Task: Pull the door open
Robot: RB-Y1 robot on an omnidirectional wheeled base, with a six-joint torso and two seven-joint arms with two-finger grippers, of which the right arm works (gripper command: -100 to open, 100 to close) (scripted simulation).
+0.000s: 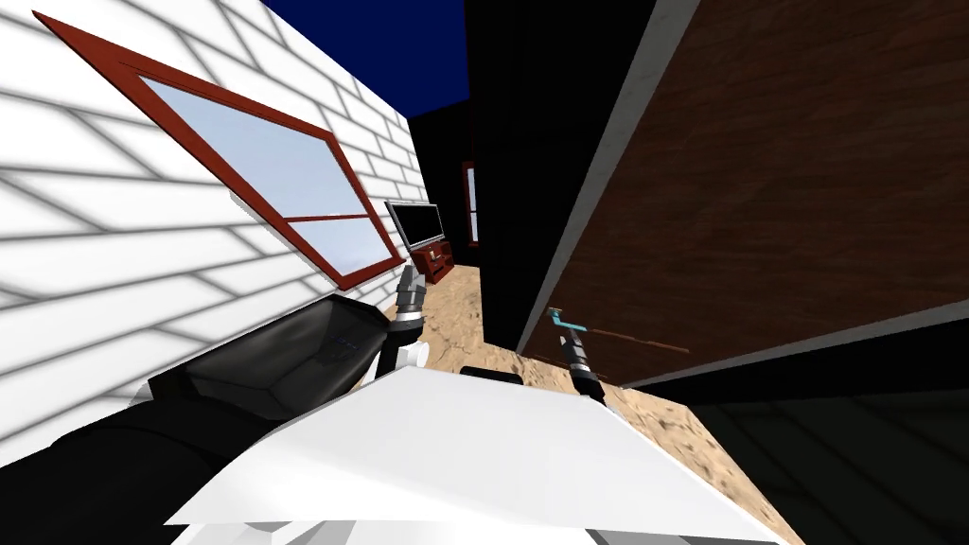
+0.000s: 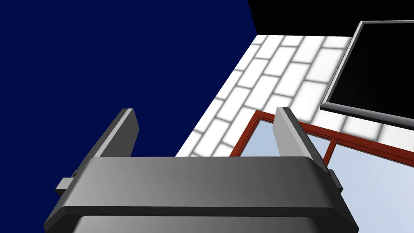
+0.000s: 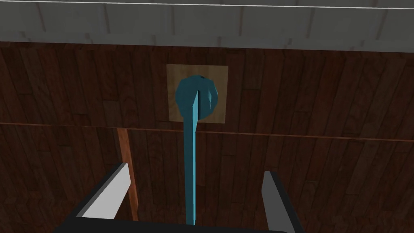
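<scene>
A dark brown wooden door [image 1: 757, 208] with a grey edge stands shut in its frame on my right. Its teal lever handle [image 3: 191, 162] runs from a round teal hub on a tan plate [image 3: 197, 94] down between my right fingers. My right gripper [image 3: 194, 194] is open, with the lever in the gap and touching neither finger [image 3: 109, 192]. In the head view the same gripper [image 1: 571, 339] sits just below the handle [image 1: 566, 323]. My left gripper [image 2: 206, 133] is open and holds nothing; that arm [image 1: 409, 298] is raised near the brick wall.
A white brick wall with a red-framed window [image 1: 274, 180] runs along my left. A flat screen [image 1: 416, 223] on a red cabinet [image 1: 433, 260] stands at the far end. Sandy floor [image 1: 454, 312] leads forward past the door's edge. A black area lies beyond the door.
</scene>
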